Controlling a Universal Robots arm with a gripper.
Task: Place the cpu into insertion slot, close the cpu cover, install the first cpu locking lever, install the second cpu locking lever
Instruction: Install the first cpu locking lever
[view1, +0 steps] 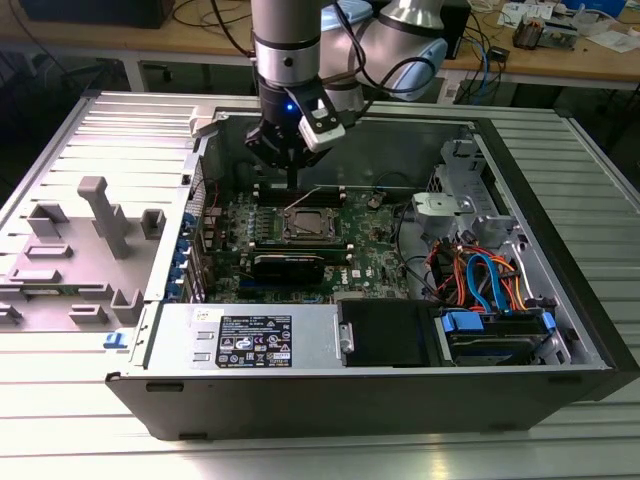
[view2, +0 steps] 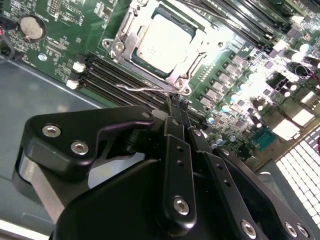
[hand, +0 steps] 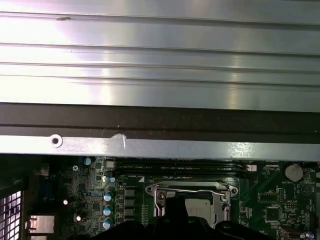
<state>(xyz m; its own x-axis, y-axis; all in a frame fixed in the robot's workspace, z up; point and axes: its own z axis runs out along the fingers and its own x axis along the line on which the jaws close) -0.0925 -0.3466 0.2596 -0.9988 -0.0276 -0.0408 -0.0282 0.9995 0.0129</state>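
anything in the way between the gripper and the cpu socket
Nothing visible does. In the second wrist view the gripper's tips hang just beside the insertion slot, over the memory slots and next to a thin wire lever. The cpu sits under the cpu cover.

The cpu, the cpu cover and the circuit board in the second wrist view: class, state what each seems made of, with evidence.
The cpu: probably metal-topped, dull silver-grey with soft glare. The cpu cover: likely thin stamped metal, bright with sharp edges. The circuit board: seemingly lacquered green laminate.
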